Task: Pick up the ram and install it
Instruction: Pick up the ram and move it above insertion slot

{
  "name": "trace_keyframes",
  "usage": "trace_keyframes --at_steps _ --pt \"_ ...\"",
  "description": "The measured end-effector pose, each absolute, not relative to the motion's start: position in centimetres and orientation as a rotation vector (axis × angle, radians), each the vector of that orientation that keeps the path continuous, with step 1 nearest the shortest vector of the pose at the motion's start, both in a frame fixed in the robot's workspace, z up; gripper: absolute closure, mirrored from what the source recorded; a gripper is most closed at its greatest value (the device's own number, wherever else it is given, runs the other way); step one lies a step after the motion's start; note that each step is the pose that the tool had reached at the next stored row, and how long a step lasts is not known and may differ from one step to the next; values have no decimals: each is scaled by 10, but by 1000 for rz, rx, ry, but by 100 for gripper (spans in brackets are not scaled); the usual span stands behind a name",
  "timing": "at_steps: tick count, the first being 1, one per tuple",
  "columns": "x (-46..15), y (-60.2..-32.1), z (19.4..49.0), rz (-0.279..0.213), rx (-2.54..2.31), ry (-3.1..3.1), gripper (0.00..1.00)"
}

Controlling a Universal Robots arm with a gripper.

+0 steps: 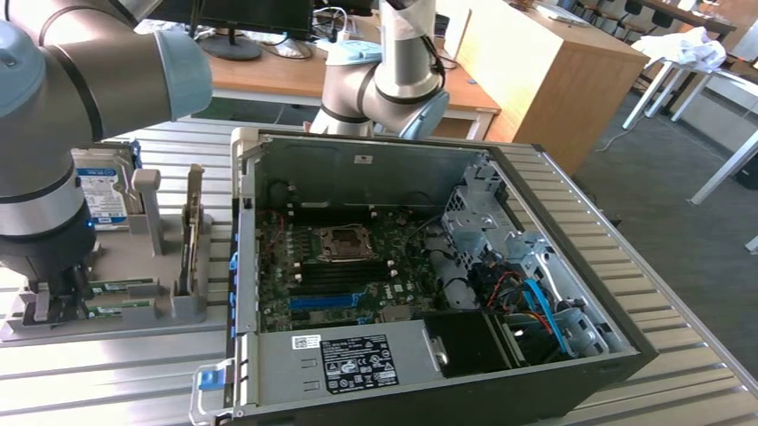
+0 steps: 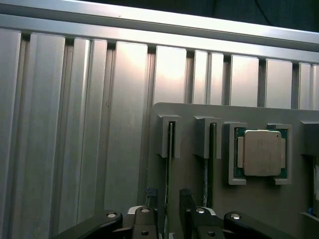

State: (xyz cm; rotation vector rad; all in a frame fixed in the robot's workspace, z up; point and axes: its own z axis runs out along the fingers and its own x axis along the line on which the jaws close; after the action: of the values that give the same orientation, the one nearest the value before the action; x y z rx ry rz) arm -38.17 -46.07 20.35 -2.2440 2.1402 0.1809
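Two green ram sticks [image 1: 121, 287] stand on edge in slots of a grey holder [image 1: 177, 306] at the exterior view's left. In the wrist view I see them edge-on as thin dark strips: one ram stick [image 2: 170, 144] and a second ram stick [image 2: 211, 149] beside it. My gripper [image 1: 53, 303] hangs low over the holder's end. In the wrist view the gripper [image 2: 168, 215] is open, its dark fingers [image 2: 149, 211] standing on either side of the first stick's line with a gap on both sides. Nothing is held.
A square silver processor [image 2: 260, 153] lies in the holder's pocket beside the slots. A blue-labelled hard drive [image 1: 101, 191] stands at the holder's back. The open computer case [image 1: 414, 257] with its motherboard sits to the exterior view's right, on a ribbed metal table [image 2: 75, 124].
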Motion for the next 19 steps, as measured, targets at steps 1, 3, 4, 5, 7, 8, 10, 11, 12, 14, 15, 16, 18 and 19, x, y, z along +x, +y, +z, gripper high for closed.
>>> trace_keyframes --at_steps 1,3,4,5,7,8,10,11,12,14,15,16,18,19 --pt "-382 -461 204 181 -2244 2140 69" --pt "-381 -461 203 181 -2244 2140 69" --pt "-380 -461 203 181 -2244 2139 69" --pt "-379 -461 203 181 -2244 2140 69" --pt "-376 -461 203 181 -2244 2140 69" --pt "-374 -461 203 181 -2244 2140 69" --pt "-371 -461 203 181 -2244 2140 69" --pt "-369 -461 203 181 -2244 2140 69" --pt "-368 -461 203 181 -2244 2140 69" --pt "-365 -461 203 181 -2244 2140 69" --pt "-363 -461 203 181 -2244 2140 69" --pt "-362 -461 203 181 -2244 2140 69" --pt "-359 -461 203 181 -2244 2140 69" --pt "-359 -461 203 181 -2244 2140 69"
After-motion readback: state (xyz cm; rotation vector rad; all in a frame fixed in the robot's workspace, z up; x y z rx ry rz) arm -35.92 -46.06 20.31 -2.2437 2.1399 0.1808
